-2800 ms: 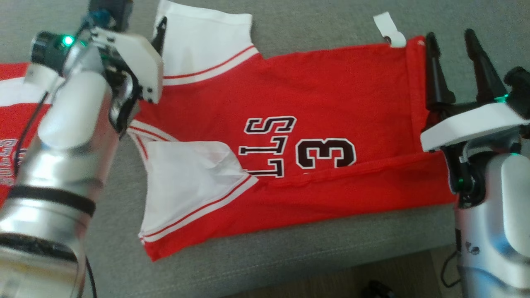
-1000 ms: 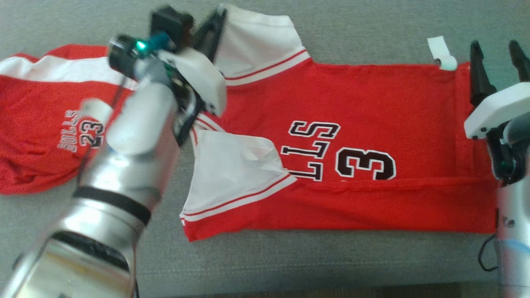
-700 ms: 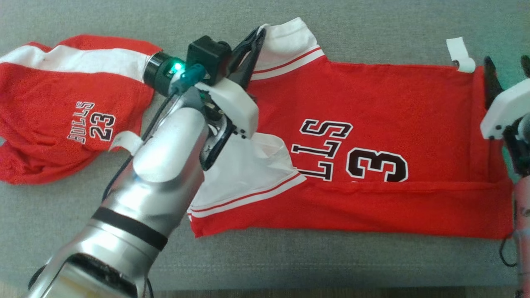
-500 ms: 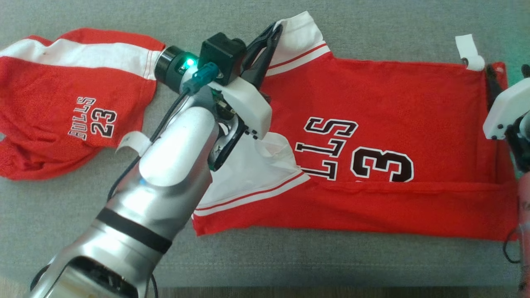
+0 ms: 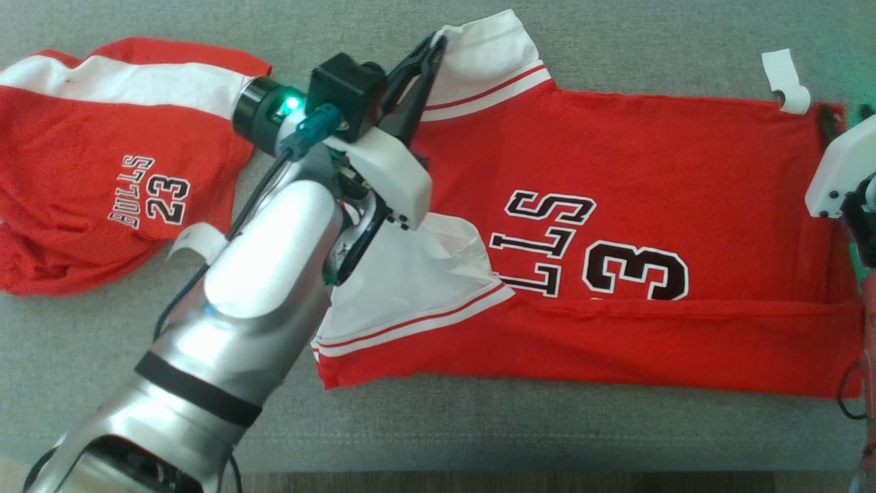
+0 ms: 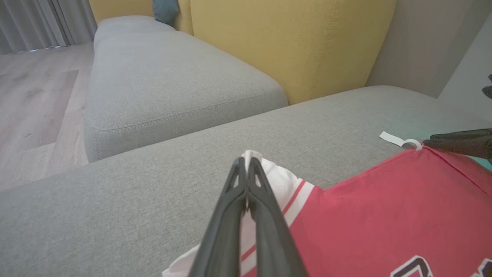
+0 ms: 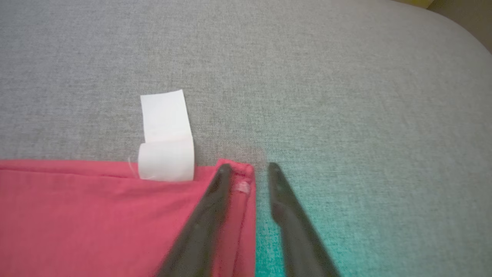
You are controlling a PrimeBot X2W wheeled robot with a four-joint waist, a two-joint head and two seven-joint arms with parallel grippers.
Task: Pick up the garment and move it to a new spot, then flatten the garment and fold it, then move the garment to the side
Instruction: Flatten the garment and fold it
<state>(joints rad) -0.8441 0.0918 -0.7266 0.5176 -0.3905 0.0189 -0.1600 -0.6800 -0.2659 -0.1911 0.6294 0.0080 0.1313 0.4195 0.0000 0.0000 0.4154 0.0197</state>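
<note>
The garment (image 5: 616, 164), a red jersey with white sleeves and dark lettering, lies spread on the grey sofa seat (image 5: 479, 431), its near edge folded up. My left gripper (image 5: 432, 42) is shut on the far white sleeve (image 5: 486, 55). The left wrist view shows those fingers (image 6: 248, 161) pressed together on the white cloth. My right gripper (image 7: 248, 166) is open at the jersey's far right hem corner (image 7: 240, 173). One finger rests on the red cloth, the other on the sofa beside it.
A second red garment (image 5: 89, 171) printed "BULLS 23" lies crumpled at the left. A white label (image 7: 166, 138) sticks out from the jersey's far hem. Behind the seat are a yellow backrest (image 6: 292, 42), another grey cushion (image 6: 165, 84) and wooden floor (image 6: 34, 100).
The head camera has shifted, bringing more of the second garment into view. My left gripper has drawn the white sleeve slightly left. The right gripper's fingers stand closer together at the hem corner.
</note>
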